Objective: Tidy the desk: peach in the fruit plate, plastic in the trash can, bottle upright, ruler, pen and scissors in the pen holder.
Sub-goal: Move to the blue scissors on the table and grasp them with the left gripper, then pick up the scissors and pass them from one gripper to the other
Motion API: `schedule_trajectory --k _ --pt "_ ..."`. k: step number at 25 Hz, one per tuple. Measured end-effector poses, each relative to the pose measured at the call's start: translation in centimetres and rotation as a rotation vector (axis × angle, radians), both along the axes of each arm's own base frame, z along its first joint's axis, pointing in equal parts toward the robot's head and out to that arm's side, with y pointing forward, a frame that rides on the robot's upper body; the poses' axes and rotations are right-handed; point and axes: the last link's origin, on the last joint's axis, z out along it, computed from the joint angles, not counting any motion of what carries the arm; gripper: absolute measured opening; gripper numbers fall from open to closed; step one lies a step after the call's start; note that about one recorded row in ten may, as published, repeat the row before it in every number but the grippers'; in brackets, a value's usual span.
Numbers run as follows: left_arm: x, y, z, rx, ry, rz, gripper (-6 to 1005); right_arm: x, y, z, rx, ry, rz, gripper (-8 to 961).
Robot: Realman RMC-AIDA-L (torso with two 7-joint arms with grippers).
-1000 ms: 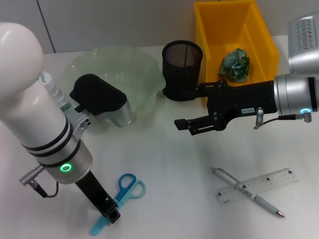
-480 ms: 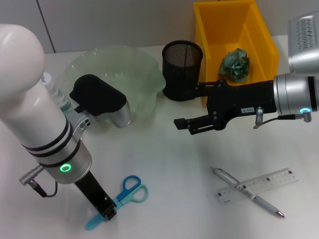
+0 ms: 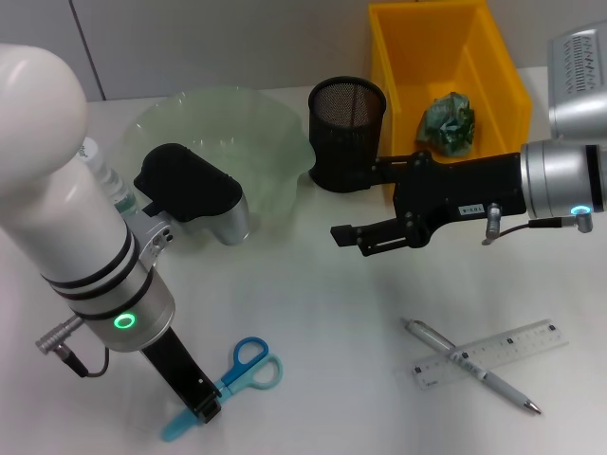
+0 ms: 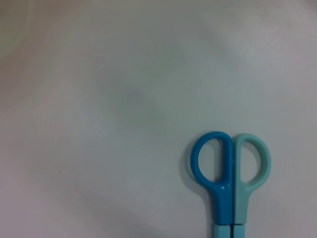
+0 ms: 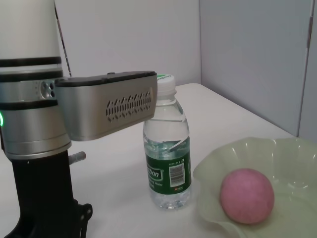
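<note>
My left gripper (image 3: 204,409) is low near the table's front left, shut on the blades of the blue and teal scissors (image 3: 248,366). Their handles show in the left wrist view (image 4: 230,173). My right gripper (image 3: 353,239) is open and empty over the table's middle, in front of the black mesh pen holder (image 3: 347,131). A pen (image 3: 469,366) lies across a clear ruler (image 3: 503,349) at the front right. The peach (image 5: 246,196) sits in the green fruit plate (image 5: 292,158). The bottle (image 5: 167,153) stands upright beside the plate. Crumpled green plastic (image 3: 448,123) lies in the yellow bin (image 3: 398,57).
The fruit plate (image 3: 275,118) is at the back left, with my left arm's wrist in front of it, hiding the peach in the head view. The bottle (image 3: 102,171) is partly hidden behind my left arm. The yellow bin stands just right of the pen holder.
My left gripper has shifted slightly left and the scissors have turned with it, handles moving a little toward the front right. The right arm has not moved.
</note>
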Motion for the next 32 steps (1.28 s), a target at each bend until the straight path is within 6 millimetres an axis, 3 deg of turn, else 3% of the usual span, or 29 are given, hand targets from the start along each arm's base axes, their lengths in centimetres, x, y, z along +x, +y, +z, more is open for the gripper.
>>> schedule_trajectory --k 18,24,32 --pt "0.1 0.0 0.1 -0.003 0.008 -0.015 268 0.0 -0.1 0.0 -0.002 0.001 -0.002 818" --pt "0.4 0.2 0.2 0.006 -0.006 -0.021 212 0.1 -0.1 0.1 0.0 0.001 -0.002 818" --pt "1.3 0.9 1.7 0.013 -0.117 0.002 211 0.2 0.0 0.6 0.016 0.022 -0.01 818"
